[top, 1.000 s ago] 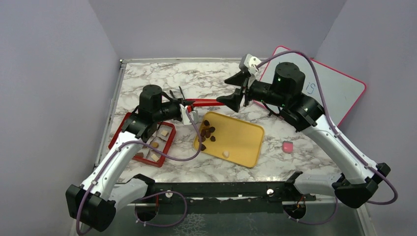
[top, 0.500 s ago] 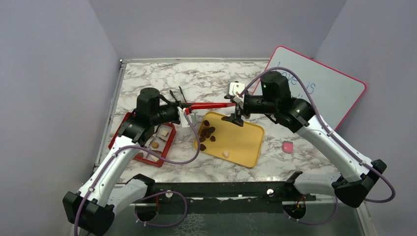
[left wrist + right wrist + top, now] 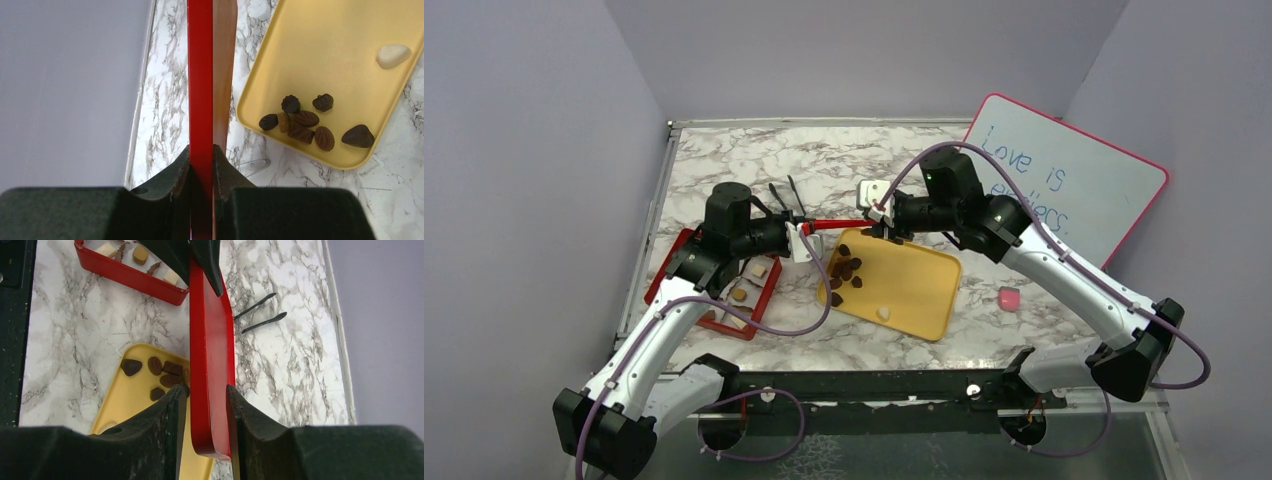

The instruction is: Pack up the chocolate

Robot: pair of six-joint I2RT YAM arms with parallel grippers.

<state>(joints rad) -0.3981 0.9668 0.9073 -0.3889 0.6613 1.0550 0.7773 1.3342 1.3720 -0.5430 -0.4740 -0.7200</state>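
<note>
A: Over the far left corner of the yellow plastic tray (image 3: pixel 919 290), what is that red strip?

B: A flat red plastic lid (image 3: pixel 839 223), held on edge above the marble bench (image 3: pixel 844 160). The left hand (image 3: pixel 201 152) pinches its end on the tray's left. The right hand (image 3: pixel 205 389) straddles the other end, one finger on each face, but I cannot tell whether it is pressing.

A: And the chocolate?

B: Dark brown chocolates (image 3: pixel 846 268) cluster in the tray's far left corner, and one cream-white chocolate (image 3: pixel 883 313) sits by its near edge. More tan and cream pieces (image 3: pixel 739 294) lie in the red compartment box (image 3: pixel 686 258) left of the tray.
</note>
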